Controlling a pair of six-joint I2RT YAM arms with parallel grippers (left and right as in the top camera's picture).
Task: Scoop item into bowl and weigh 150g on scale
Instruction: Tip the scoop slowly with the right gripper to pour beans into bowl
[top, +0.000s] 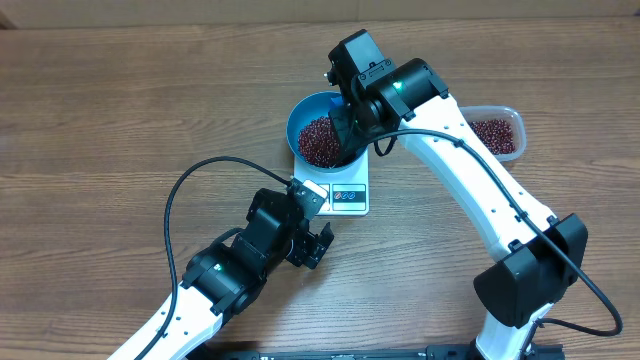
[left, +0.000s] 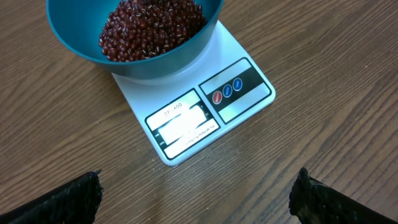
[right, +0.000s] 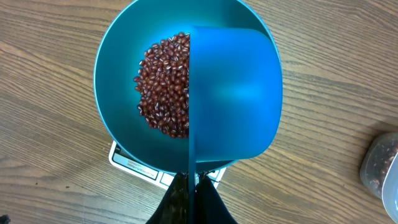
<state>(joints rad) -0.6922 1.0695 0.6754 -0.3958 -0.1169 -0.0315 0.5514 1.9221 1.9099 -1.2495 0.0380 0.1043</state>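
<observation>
The right tool (right: 191, 186) pinches the scoop (right: 233, 93) by its handle, directly above the bowl (right: 118, 74) of beans (right: 163, 84) on the scale (left: 186, 124), while the left tool (left: 196, 193), spread, hovers near the scale's display edge.

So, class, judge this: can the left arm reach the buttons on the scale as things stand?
Probably yes. The left gripper hangs open just in front of the scale with nothing between them, and the bowl leaves the buttons uncovered.
</observation>
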